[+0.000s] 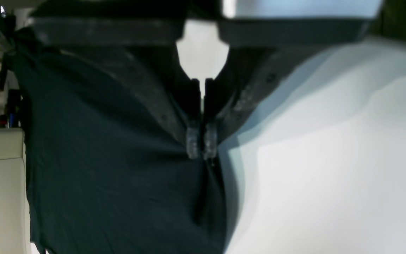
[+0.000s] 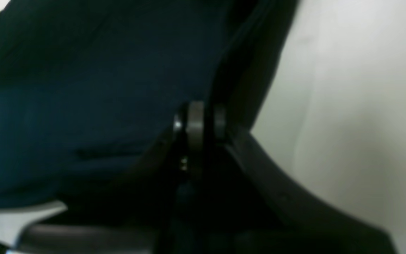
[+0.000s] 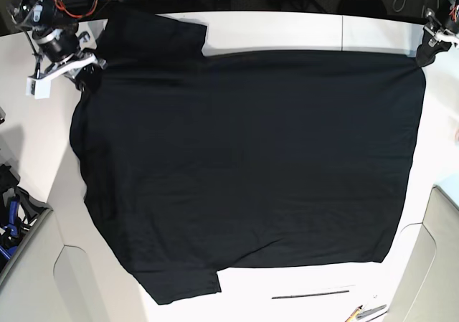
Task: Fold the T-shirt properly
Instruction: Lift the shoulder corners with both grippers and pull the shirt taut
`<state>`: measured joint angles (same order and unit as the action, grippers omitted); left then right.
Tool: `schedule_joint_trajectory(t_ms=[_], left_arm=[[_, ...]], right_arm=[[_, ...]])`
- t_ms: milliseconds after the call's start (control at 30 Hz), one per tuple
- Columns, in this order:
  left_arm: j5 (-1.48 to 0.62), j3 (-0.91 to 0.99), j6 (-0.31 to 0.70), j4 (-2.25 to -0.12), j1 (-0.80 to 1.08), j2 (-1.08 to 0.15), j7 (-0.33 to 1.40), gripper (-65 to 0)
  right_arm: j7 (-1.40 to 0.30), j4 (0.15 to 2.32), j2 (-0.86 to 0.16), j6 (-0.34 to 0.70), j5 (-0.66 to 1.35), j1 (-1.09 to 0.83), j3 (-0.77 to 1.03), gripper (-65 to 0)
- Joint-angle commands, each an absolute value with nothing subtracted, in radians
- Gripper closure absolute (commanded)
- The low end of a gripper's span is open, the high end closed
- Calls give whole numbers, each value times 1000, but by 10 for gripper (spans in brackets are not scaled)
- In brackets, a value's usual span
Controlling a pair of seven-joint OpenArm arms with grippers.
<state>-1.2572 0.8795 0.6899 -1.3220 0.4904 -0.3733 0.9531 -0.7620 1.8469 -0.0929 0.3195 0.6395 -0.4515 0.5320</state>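
The black T-shirt (image 3: 244,164) is spread out with its far edge held up above the white tabletop (image 3: 287,29), plain side up, with one sleeve reaching toward the far left corner in the base view and the other sticking out at the near edge. The left pincer (image 1: 201,143) is sitting at the far right corner of the cloth in the base view; its wrist view is showing the two fingers pressed together with a fold of the dark fabric pinched between them. The right pincer (image 2: 199,120) is sitting at the far left corner near the sleeve, and its jaws are likewise squeezed together on the shirt's edge, the cloth draping away from them. A thin dark rod (image 3: 312,294) and some small tools (image 3: 366,312) are lying on the tabletop just beyond the shirt's near edge.
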Motion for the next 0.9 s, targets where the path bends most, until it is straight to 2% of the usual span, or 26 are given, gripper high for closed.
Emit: schedule_joint_trajectory(t_ms=[0,467,633,867], left_arm=[[-1285,897,698,-1343,510,-400,942,0],[-1441,1029,698,-1509,654,-399,1053,0],[-1448,1026,698,-1556,619,-400,1051,0],[-1315,926,698,-1556,487,-403,980,0]], right_arm=[[-743,1880,-102,321,648,-474,548,0],[-827,2120,-102,322,734,-714,650,0],[-809,2189,-102,322,733,-691,649,0],[-748,2102,-102,321,604,-530,535,0]])
